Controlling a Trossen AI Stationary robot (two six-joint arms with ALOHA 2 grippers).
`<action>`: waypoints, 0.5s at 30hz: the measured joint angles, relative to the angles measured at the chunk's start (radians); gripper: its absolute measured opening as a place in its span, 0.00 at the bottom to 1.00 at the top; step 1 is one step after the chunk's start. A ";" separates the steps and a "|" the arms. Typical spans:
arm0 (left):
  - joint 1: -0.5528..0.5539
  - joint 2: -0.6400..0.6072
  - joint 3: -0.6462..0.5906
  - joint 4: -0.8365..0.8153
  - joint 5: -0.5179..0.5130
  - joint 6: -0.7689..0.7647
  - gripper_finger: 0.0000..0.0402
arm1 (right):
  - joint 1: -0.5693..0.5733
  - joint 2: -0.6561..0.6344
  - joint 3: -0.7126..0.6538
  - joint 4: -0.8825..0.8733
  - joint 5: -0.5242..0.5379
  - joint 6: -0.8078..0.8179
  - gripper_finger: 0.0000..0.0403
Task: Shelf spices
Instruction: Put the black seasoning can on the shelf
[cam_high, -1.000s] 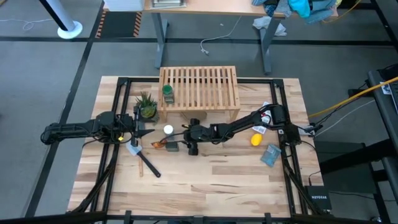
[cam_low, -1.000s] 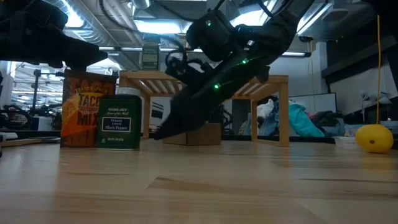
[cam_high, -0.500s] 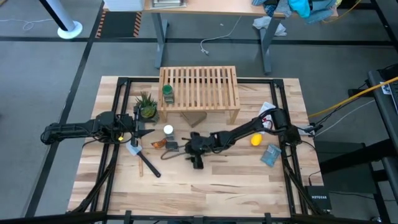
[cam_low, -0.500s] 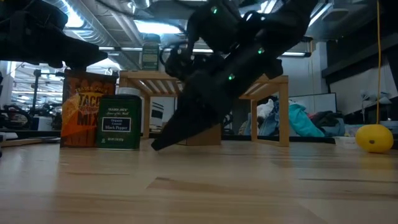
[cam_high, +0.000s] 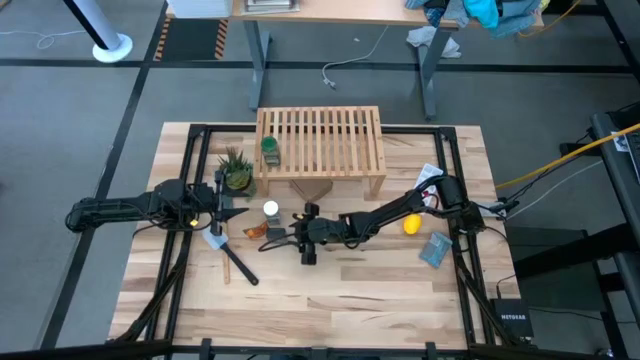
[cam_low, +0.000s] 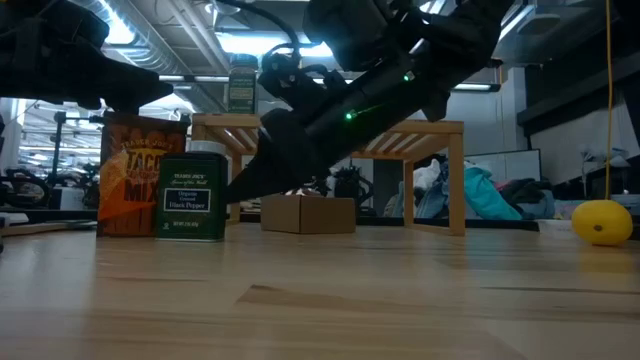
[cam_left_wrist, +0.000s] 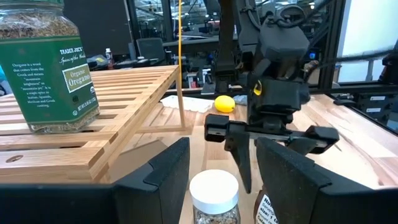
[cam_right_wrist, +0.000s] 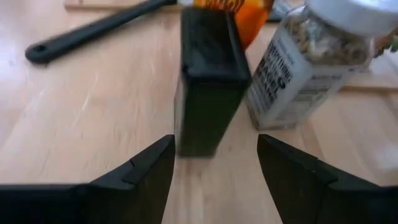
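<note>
1. Right wrist view shows the dark squarish pepper tin (cam_right_wrist: 208, 81) upright on the light wooden tabletop (cam_right_wrist: 93, 118), straight ahead of the right hand (cam_right_wrist: 214, 177), whose two dark fingers are spread apart with nothing between them.
2. Just beside the tin stands a clear seasoning jar with a white cap (cam_right_wrist: 311, 68); behind the tin is an amber-orange taco mix packet.
3. Low view gives the tin (cam_low: 190, 197) a dark green face with a white label, and the orange packet (cam_low: 130, 175) stands close beside it.
4. High view has a green-lidded oregano jar (cam_high: 269, 150) on the left end of the low light-wood slatted shelf (cam_high: 330, 140).
5. Left hand (cam_high: 226, 202) hovers near the white-capped jar, fingers parted and empty.
6. Elsewhere on the tabletop are a small green potted plant (cam_high: 236, 168), a yellow lemon-like ball (cam_high: 410, 225) and a black stick-like tool (cam_high: 238, 265).
</note>
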 joint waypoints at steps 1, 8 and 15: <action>0.000 0.000 0.000 0.000 0.000 0.003 0.45 | -0.001 0.000 0.000 0.017 -0.014 0.000 0.58; 0.000 0.000 0.000 0.000 0.000 0.011 0.45 | -0.004 0.000 0.000 0.112 -0.036 -0.004 0.58; 0.000 0.000 0.000 0.000 0.000 0.011 0.45 | -0.020 0.001 0.000 0.116 -0.054 0.000 0.58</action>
